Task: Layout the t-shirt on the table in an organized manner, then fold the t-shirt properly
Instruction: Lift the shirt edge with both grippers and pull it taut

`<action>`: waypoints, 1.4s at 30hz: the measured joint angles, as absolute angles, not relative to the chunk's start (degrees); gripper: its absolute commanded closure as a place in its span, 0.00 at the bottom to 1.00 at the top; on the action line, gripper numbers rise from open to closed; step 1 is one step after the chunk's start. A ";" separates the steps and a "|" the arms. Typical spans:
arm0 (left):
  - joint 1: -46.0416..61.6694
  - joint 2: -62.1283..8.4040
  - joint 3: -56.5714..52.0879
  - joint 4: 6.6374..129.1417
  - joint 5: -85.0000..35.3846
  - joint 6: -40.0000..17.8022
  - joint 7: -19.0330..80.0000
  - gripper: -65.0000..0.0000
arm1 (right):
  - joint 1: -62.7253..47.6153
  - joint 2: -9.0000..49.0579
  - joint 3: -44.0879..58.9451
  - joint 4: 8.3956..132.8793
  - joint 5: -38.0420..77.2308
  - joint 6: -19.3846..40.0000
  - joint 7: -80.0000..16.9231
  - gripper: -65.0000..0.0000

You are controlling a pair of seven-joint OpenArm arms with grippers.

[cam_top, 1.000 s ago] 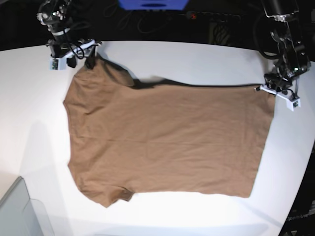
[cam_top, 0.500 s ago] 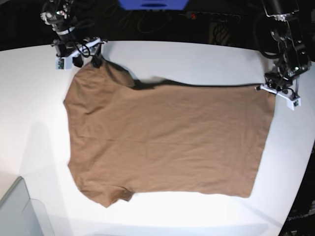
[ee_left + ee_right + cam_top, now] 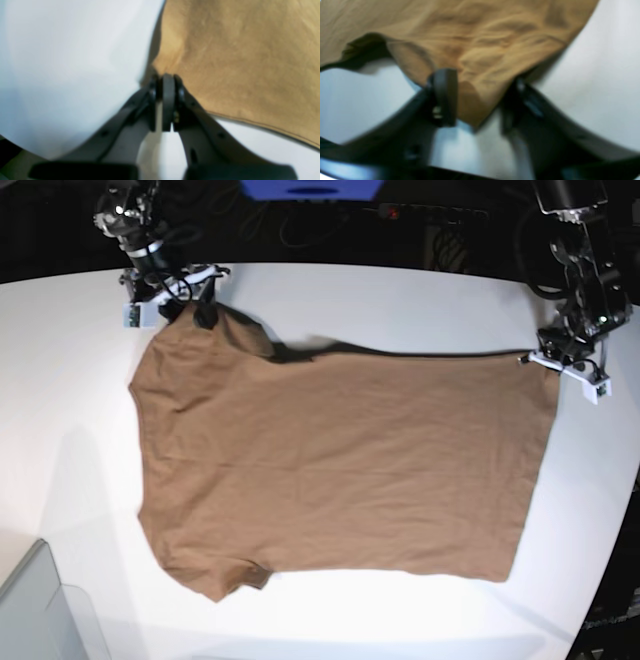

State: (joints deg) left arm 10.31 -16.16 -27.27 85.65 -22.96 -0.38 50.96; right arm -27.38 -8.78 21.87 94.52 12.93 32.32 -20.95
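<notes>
The brown t-shirt (image 3: 340,460) lies spread flat on the white table (image 3: 400,300), neck end to the left and hem to the right. My left gripper (image 3: 541,362) is at the hem's far right corner. In the left wrist view this gripper (image 3: 166,80) is shut, pinching the t-shirt (image 3: 237,50) by that corner. My right gripper (image 3: 187,313) is at the far left sleeve. In the blurred right wrist view this gripper (image 3: 481,80) has its jaws apart, with a fold of the t-shirt (image 3: 482,32) lying between the fingers (image 3: 445,95).
A translucent grey bin (image 3: 40,610) sits at the near left corner. Cables and a blue object (image 3: 310,188) lie in the dark beyond the far edge. The table's curved edge (image 3: 610,580) runs down the right side, close to the hem.
My right gripper has slid right along the far edge onto the sleeve, and its jaws have narrowed around the cloth. The left arm and the shirt's body have not moved.
</notes>
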 measured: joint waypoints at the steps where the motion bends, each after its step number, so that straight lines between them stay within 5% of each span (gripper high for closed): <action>1: 10.31 -16.16 -27.27 85.65 -22.96 -0.40 50.96 1.00 | -27.40 -8.75 21.56 94.50 12.93 32.29 -21.19 0.82; 4: 10.48 -16.14 -27.27 86.63 -22.87 -0.34 51.79 1.00 | -27.35 -8.73 21.30 94.48 12.91 32.29 -22.11 1.00; 22: 8.58 -15.99 -27.33 97.49 -22.46 -0.34 52.75 1.00 | -21.37 -3.38 21.34 106.48 11.22 32.21 -34.72 1.00; 42: -5.69 -15.86 -27.31 79.53 -22.50 -0.36 51.99 1.00 | -3.97 -2.24 21.23 91.74 10.98 32.12 -36.82 1.00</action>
State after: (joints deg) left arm -5.69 -15.86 -27.31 79.53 -22.50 -0.36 51.99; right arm -3.97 -2.24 21.23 91.74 10.98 32.12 -36.82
